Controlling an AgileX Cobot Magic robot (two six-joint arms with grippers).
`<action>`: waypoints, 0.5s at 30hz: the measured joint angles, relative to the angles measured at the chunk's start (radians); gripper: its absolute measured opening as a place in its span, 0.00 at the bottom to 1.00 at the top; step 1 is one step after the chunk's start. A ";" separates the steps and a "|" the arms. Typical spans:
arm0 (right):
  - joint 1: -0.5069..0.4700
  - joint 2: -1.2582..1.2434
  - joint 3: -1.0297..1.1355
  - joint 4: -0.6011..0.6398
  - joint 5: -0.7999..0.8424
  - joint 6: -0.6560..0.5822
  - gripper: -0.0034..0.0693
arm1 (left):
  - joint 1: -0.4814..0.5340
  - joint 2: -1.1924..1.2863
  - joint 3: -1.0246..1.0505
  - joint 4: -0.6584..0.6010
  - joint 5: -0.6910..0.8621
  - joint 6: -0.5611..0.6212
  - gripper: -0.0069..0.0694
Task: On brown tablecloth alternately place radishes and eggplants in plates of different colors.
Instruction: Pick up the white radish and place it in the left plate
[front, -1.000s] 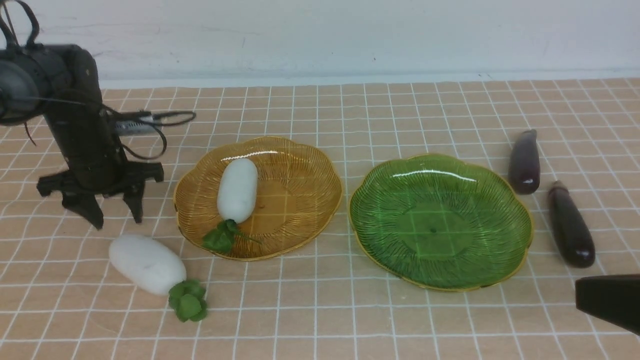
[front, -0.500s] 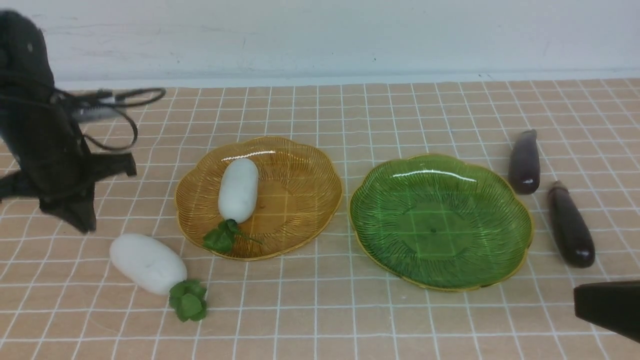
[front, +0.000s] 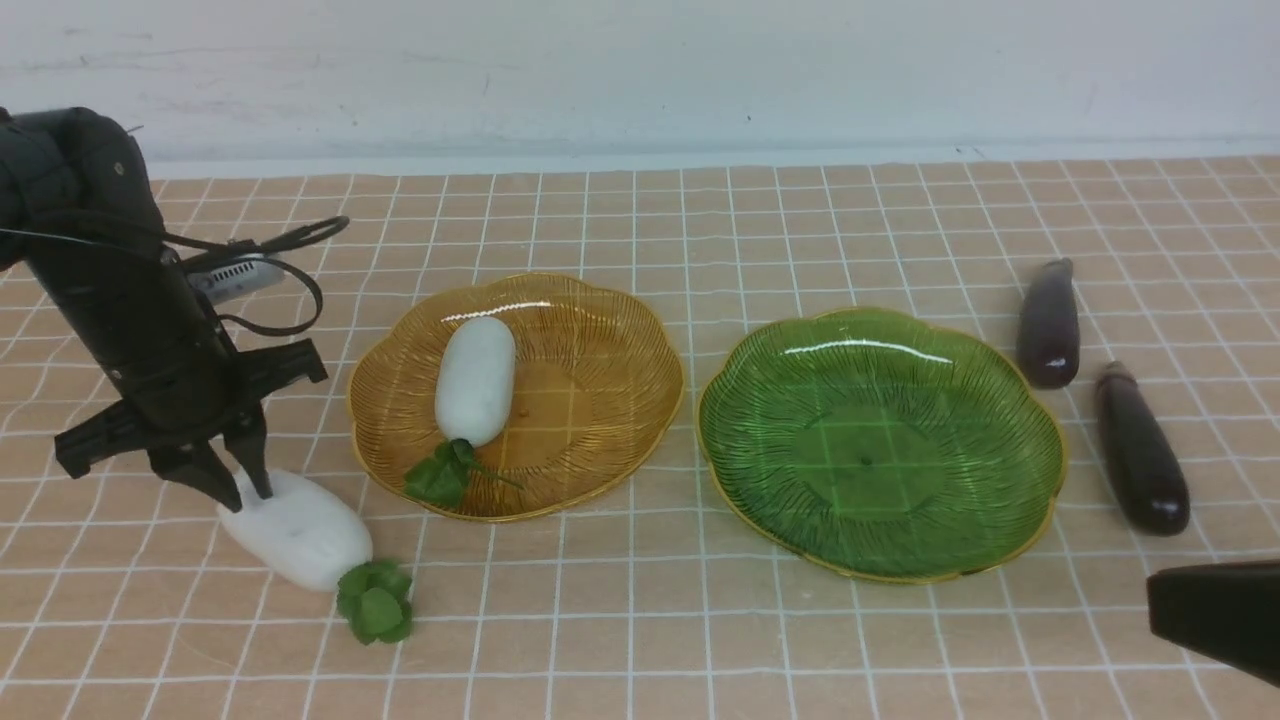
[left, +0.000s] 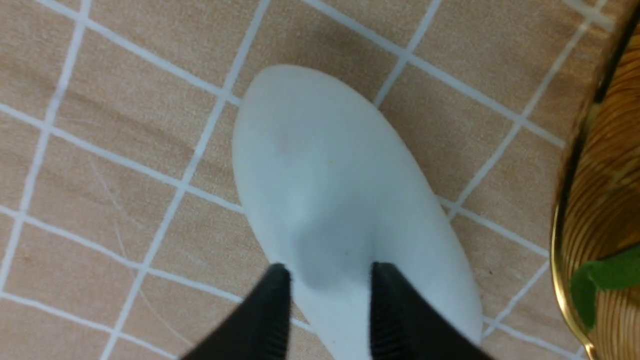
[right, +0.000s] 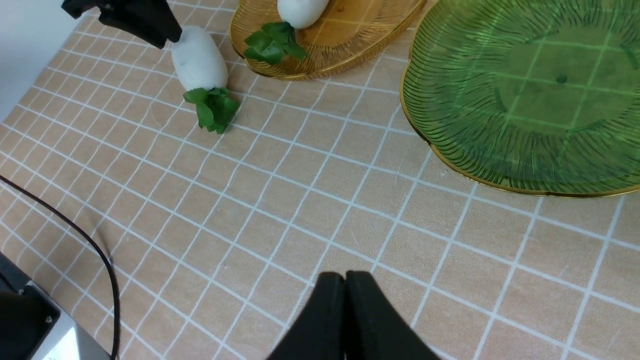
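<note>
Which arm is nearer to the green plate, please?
Right. Its fingers are in front of the plate; the left fingers are beyond the amber plate.

Oblong smooth toy radishes (front: 300, 530) are white with green leaf tufts (front: 375, 600); slim glossy toy eggplants (front: 1143, 450) are dark purple-black. Translucent ribbed scalloped plates: one amber-yellow (front: 590, 400) with a gold edge, one green (front: 880, 440) with a gold rim, both patterned with fine radiating lines. Cloth (front: 560, 640) is light tan-brown with a thin white grid, showing through both plates; wall (front: 640, 80) is pale bluish white, left gripper (front: 252, 490) black.
</note>
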 joint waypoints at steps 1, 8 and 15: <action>0.000 0.000 0.000 0.000 0.000 -0.003 0.03 | 0.000 0.002 0.000 -0.001 0.000 0.000 0.35; 0.000 0.000 0.000 -0.001 0.000 -0.022 0.03 | 0.000 0.003 0.000 -0.011 -0.021 -0.023 0.80; 0.000 0.000 0.000 -0.001 0.000 -0.024 0.03 | 0.000 0.018 0.000 -0.005 -0.041 -0.038 0.99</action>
